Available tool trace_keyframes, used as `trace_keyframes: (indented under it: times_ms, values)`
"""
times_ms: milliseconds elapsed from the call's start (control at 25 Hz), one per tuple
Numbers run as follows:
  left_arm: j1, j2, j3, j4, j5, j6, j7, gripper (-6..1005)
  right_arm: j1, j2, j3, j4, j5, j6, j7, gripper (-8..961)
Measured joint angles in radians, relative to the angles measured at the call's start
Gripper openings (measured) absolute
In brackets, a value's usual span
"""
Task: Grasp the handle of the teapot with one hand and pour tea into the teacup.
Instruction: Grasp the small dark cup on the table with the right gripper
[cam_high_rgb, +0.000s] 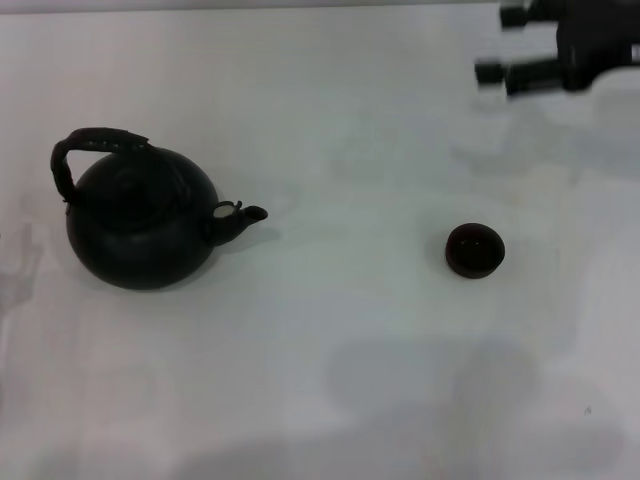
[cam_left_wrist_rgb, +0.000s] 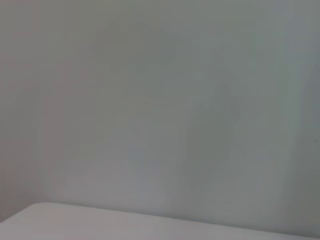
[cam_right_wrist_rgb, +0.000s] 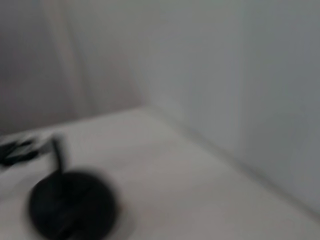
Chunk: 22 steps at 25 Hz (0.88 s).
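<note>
The black teapot (cam_high_rgb: 140, 225) stands at the left of the white table, its short spout (cam_high_rgb: 245, 215) pointing right towards the teacup. Its dark arched handle (cam_high_rgb: 95, 145) rises over the lid, tilted to the back left. The tiny dark teacup (cam_high_rgb: 474, 250) stands alone at the right of the middle. My right gripper (cam_high_rgb: 503, 45) hovers at the far right back corner, open and empty, well behind the cup. The right wrist view shows the teapot (cam_right_wrist_rgb: 70, 205) as a blurred dark round shape. My left gripper is out of view.
The white table (cam_high_rgb: 330, 330) bears only the teapot and the cup. The left wrist view shows a plain grey wall and a strip of table edge (cam_left_wrist_rgb: 100, 220). A small blurred dark shape (cam_right_wrist_rgb: 17, 150) lies beyond the teapot in the right wrist view.
</note>
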Motion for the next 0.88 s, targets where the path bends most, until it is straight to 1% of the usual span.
trace_keyframes:
  times_ms: [40,80,120,160,240,280,320,360,440,560,600,880]
  values:
    - [0.000,0.000,0.000,0.001,0.000,0.000,0.000,811,-0.005,0.004,0.001,-0.043,-0.038,0.030,0.022,857]
    - [0.000,0.000,0.000,0.002,0.000,0.000,0.000,811,-0.014,0.013,0.001,-0.093,-0.092,0.048,0.059,857]
    - [-0.001,0.001,0.000,0.002,0.000,0.000,0.000,811,-0.023,0.025,0.002,-0.143,-0.147,0.064,0.099,857]
    - [-0.002,0.001,0.000,0.003,0.000,0.000,0.000,811,-0.031,0.042,0.001,-0.193,-0.208,0.073,0.145,857]
    - [-0.003,0.002,0.000,0.003,0.000,0.000,0.000,811,-0.041,0.085,0.002,-0.284,-0.347,0.085,0.232,857]
    - [-0.003,0.002,0.000,0.003,0.000,0.000,0.000,811,-0.042,0.112,-0.001,-0.327,-0.421,0.099,0.266,857]
    - [-0.003,0.002,-0.002,0.004,-0.002,0.000,0.000,811,-0.043,0.135,-0.012,-0.367,-0.490,0.110,0.297,856]
    - [-0.005,0.002,-0.005,0.004,-0.005,0.000,0.000,811,-0.043,0.153,-0.034,-0.400,-0.541,0.122,0.326,856]
    - [-0.006,0.002,-0.008,0.004,-0.010,0.000,0.000,811,-0.038,0.158,-0.112,-0.439,-0.596,0.138,0.389,856]
    - [-0.001,0.002,-0.009,0.004,-0.020,-0.001,0.000,810,-0.024,0.157,-0.246,-0.500,-0.628,0.153,0.491,856]
    - [-0.001,0.002,-0.009,0.004,-0.020,-0.001,0.000,810,-0.024,0.157,-0.246,-0.500,-0.628,0.153,0.491,856]
    - [0.000,0.003,-0.009,0.005,-0.023,0.002,0.000,810,-0.028,0.158,-0.366,-0.582,-0.659,0.166,0.573,855]
